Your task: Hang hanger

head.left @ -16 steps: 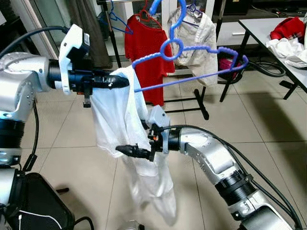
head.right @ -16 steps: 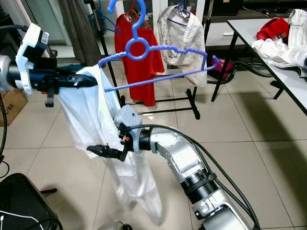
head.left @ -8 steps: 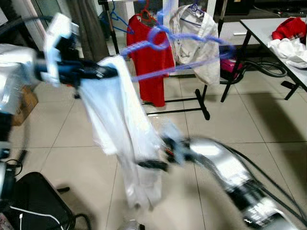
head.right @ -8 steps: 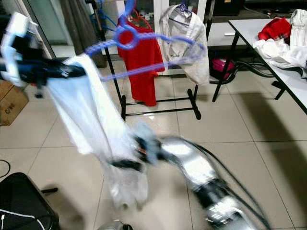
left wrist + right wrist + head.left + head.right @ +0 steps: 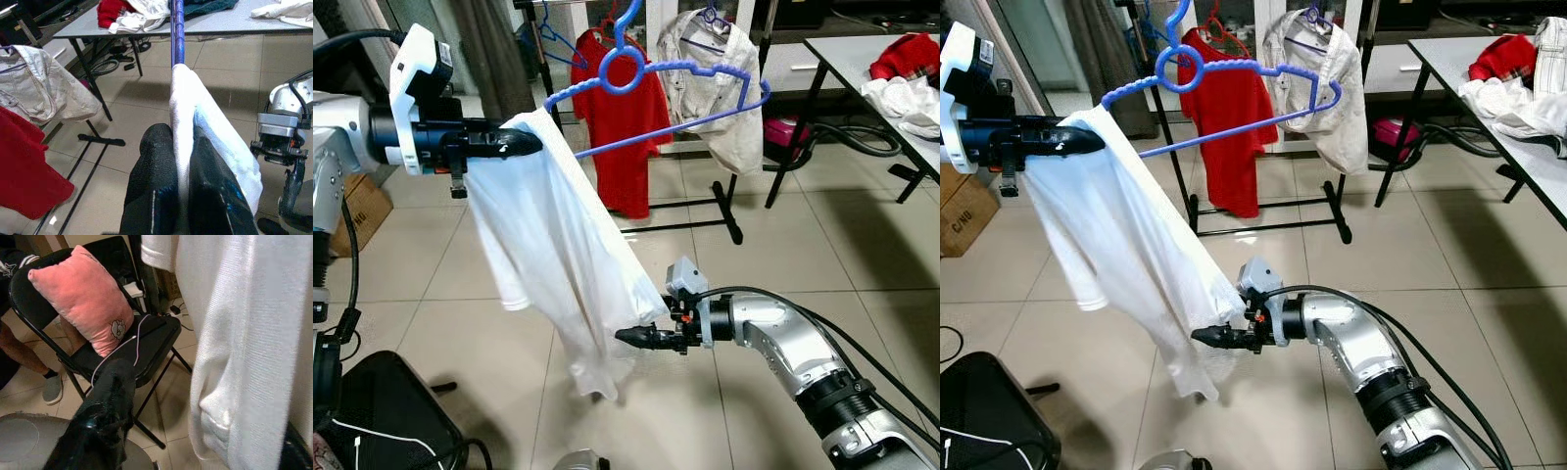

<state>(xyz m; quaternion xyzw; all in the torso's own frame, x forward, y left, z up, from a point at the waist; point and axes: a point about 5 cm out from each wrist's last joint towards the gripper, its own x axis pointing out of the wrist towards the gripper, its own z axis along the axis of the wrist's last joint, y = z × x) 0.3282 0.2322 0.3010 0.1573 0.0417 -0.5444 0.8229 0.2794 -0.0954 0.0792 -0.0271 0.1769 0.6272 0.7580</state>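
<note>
Glossy tiles [image 5: 862, 245], ribbed hanger [image 5: 658, 83] (blue)

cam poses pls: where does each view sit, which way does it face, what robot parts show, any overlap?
Left and right eye views: head stereo pair, facing forward and down; left gripper holds the white shirt on the blue hanger, right gripper at its lower edge.
Left wrist view: along its black fingers, toward the grey table.
Right wrist view: along one finger, toward a black chair with a pink cushion.
Shared: the shirt.
</note>
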